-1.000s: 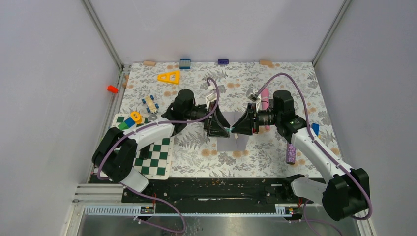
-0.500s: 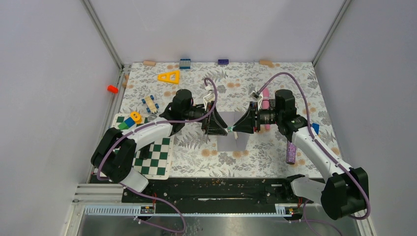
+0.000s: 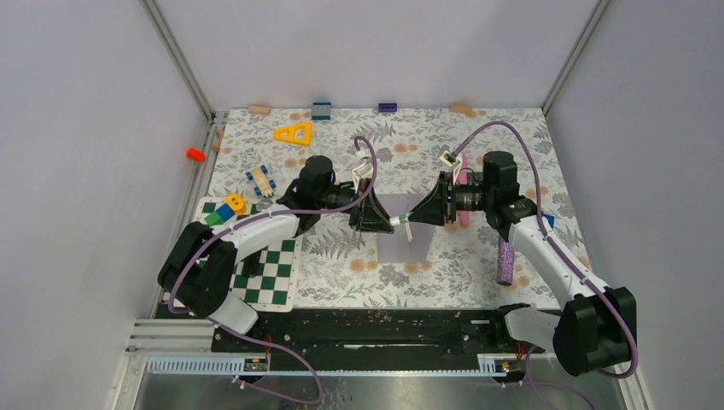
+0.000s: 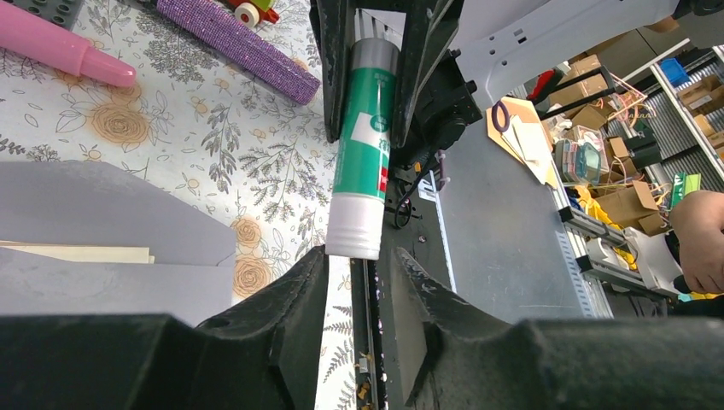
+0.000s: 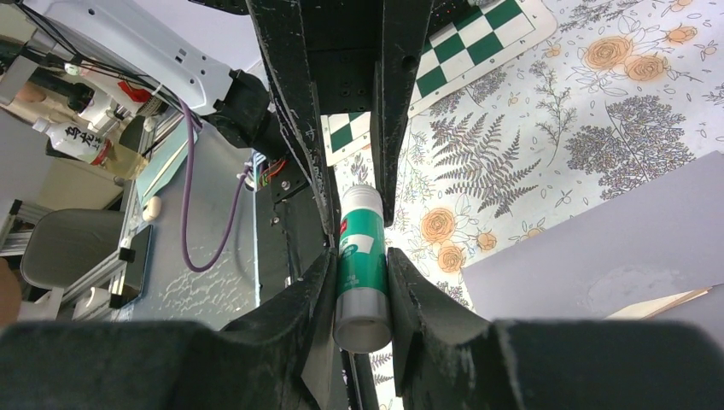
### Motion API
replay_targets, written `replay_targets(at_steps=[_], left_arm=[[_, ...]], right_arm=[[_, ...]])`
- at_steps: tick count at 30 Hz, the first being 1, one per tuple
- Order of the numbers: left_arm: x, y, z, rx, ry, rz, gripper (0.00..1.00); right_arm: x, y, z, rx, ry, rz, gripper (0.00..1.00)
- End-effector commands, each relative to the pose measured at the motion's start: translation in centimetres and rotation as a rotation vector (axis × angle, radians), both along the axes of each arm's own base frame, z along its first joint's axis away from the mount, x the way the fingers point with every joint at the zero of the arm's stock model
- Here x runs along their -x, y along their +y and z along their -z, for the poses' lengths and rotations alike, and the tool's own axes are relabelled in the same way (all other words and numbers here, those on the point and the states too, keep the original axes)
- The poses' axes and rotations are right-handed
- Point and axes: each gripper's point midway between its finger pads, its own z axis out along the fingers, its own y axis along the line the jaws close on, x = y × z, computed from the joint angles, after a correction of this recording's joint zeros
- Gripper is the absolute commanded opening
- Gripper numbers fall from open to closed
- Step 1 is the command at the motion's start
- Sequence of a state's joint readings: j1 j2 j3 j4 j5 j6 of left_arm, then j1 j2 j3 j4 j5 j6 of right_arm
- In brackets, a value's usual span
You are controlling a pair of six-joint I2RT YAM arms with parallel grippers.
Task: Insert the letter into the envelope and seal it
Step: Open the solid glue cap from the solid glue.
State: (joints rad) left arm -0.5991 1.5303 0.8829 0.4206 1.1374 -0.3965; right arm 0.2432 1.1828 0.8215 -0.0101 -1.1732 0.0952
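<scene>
I see a green-and-white glue stick (image 4: pixel 359 145), grey envelope (image 4: pixel 111 205), cream letter (image 4: pixel 77 254) edge, pink marker (image 4: pixel 60 53), glittery purple stick (image 4: pixel 235 47), grey-leafed tan-rose tablecloth (image 4: pixel 256 154), green-white checkerboard (image 5: pixel 452 51).

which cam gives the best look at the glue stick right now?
Left wrist: the glue stick shows nearly full length, green label and white cap clear, far end in the right gripper. Right wrist sees it foreshortened, clamped between that gripper's own fingers. Top external shows only a tiny sliver mid-table.
</scene>
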Motion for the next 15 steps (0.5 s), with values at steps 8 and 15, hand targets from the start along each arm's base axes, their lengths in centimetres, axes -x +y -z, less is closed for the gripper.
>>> replay_targets(at_steps=[8,15], left_arm=[[0.17,0.24,-2.3,0.059,-0.091,0.005,0.62],[0.22,0.22,-2.58,0.067,-0.09,0.008,0.53]], right_arm=[[0.32,0.11,-1.94,-0.053,-0.023,-0.044,0.0],[0.28,0.18,-1.22,-0.047,-0.012,-0.046,0.0]])
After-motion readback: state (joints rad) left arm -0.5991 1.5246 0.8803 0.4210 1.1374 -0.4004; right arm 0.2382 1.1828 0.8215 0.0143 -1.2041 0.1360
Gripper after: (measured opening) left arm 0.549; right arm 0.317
